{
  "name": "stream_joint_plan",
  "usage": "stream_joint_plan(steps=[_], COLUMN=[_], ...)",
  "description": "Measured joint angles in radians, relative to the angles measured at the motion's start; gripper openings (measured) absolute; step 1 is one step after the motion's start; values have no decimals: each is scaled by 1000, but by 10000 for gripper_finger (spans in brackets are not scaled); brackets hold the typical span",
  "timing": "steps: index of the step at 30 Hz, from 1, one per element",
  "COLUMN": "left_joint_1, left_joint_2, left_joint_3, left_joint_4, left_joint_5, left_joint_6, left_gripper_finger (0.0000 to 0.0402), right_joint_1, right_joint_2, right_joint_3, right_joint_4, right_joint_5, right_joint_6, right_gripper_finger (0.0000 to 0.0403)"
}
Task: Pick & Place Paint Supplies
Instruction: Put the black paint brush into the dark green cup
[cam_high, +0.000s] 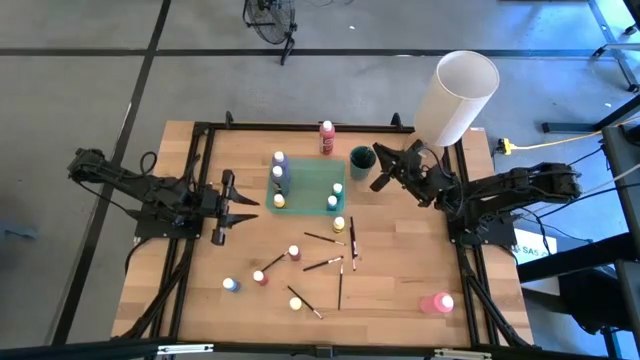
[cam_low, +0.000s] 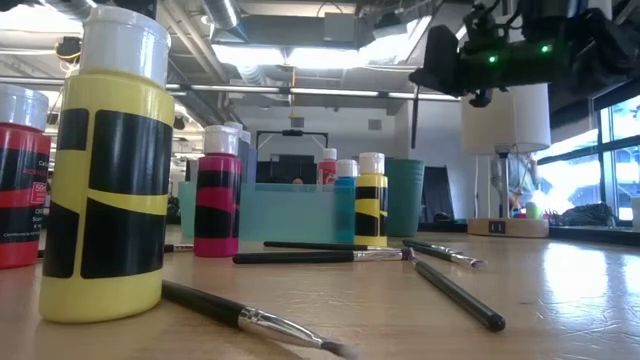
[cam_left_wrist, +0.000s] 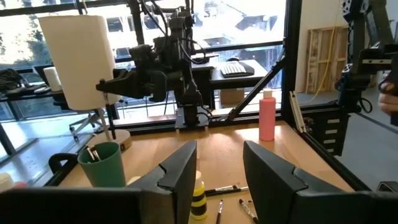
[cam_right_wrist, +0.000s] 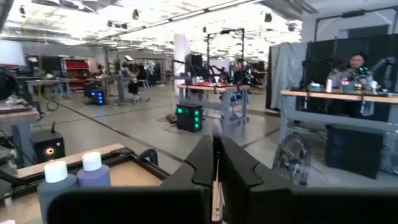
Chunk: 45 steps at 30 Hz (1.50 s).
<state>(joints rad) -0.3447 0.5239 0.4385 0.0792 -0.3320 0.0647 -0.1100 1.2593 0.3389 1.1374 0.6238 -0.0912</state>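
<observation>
Six thin brushes or so lie loose on the wooden table (cam_high: 400, 260), mid-board, among small white-capped bottles: yellow bottle (cam_high: 339, 224), red bottle (cam_high: 260, 277) and blue bottle (cam_high: 231, 285).

Item: teal tray (cam_high: 305, 172), toward the edge that ends at the white cylinder (cam_high: 455, 97). It holds several bottles already, a purple bottle (cam_high: 279, 160) among them.

Item: dark green cup (cam_high: 361, 162), just beside the tray on the right arm's side. Brush handles stand in it.

Item: tall red bottle (cam_high: 326, 137), upright at the table's edge beyond the tray.

Item: pink bottle (cam_high: 437, 303), alone near the opposite corner on the right arm's edge.

Item: right gripper (cam_high: 381, 180), raised above the table close beside the cup. Its fingers are pressed together on a held brush (cam_right_wrist: 217, 132), which sits upright between them and hangs below them as a thin dark line.

Item: left gripper (cam_high: 222, 207), waiting near its own edge of the table, fingers partly spread, nothing between them. It faces the tray.

Step in hand, by my reading: carrying one brush to the cup. The brush is in the grip; the cup stands just beside and below it.

Next move likely calls for lining the brush over the cup's mouth, lowering it, then parting the fingers. Many bottles and brushes remain to collect.
</observation>
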Motion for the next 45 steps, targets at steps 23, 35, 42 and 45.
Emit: stream_joint_plan(steps=[23, 35, 42, 45], left_joint_1=[0, 0, 0, 0], left_joint_2=[57, 57, 57, 59], left_joint_3=[0, 0, 0, 0], left_joint_4=[32, 33, 29, 29], left_joint_5=[-26, -26, -24, -24], left_joint_6=[-24, -53, -55, -55], left_gripper_finger=[127, 127, 127, 127], right_joint_1=[-180, -223, -237, -237], right_joint_2=[176, 239, 266, 268], right_joint_3=[17, 34, 34, 34], right_joint_4=[75, 71, 67, 51], right_joint_5=[-228, -263, -299, -298], right_joint_6=[5, 52, 83, 84], right_gripper_finger=[11, 11, 11, 11])
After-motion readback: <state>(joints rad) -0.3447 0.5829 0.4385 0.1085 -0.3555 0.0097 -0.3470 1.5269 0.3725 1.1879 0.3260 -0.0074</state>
